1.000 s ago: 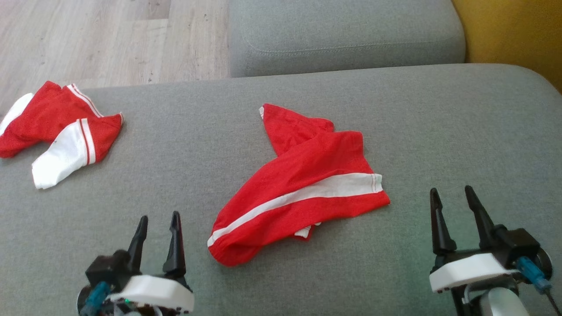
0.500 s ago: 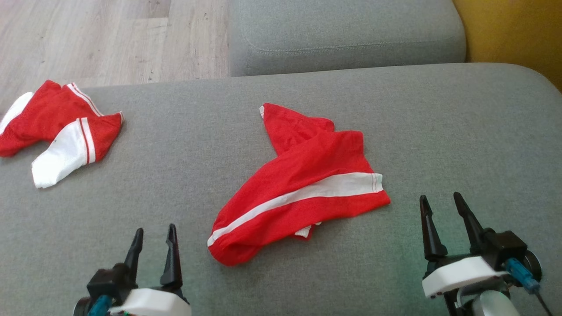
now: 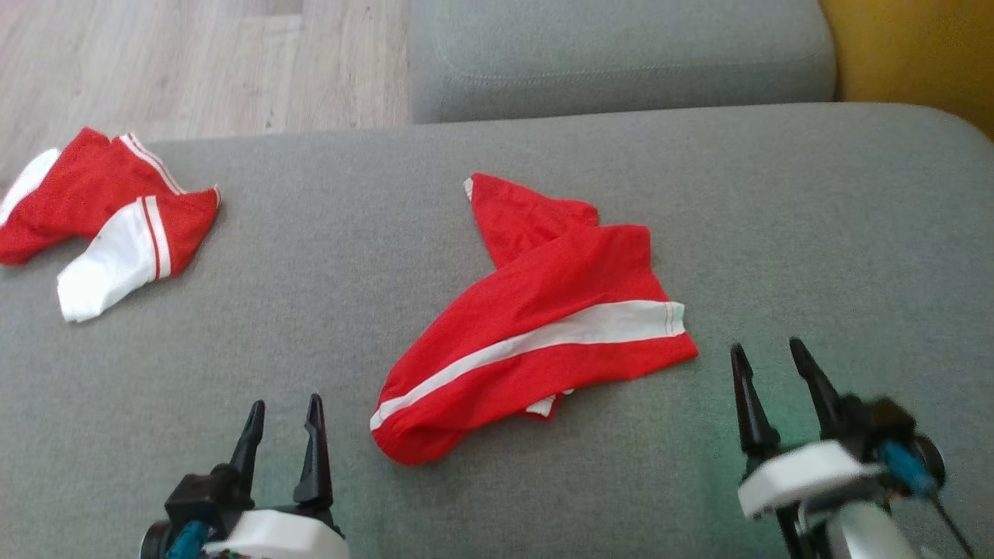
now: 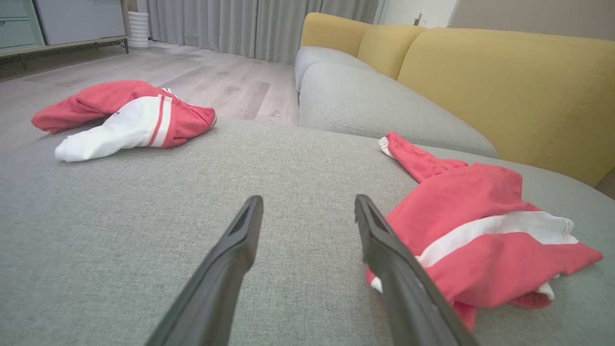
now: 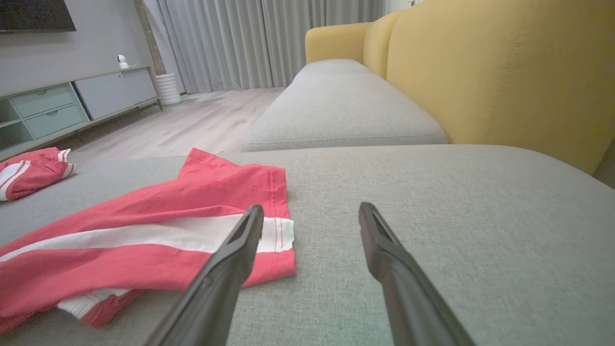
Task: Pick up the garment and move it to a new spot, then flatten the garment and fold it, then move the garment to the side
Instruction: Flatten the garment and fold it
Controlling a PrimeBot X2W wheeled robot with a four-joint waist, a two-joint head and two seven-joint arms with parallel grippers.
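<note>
A red garment with a white stripe (image 3: 543,318) lies crumpled in the middle of the grey cushion (image 3: 815,233). It also appears at the right of the left wrist view as the garment (image 4: 480,230) and at the left of the right wrist view as the garment (image 5: 144,226). My left gripper (image 3: 284,410) hovers open near the cushion's front, to the left of the garment's lower end. My right gripper (image 3: 769,352) is open too, just right of the garment's striped corner, with nothing between its fingers.
A second red and white garment (image 3: 101,225) lies bunched at the cushion's far left edge. Another grey cushion (image 3: 621,54) sits beyond, with wooden floor (image 3: 194,62) to its left and a yellow backrest (image 3: 916,54) at the right.
The head view shifted slightly. My right gripper has moved left, closer to the garment's striped corner. My left gripper stays low at the front left, little changed.
</note>
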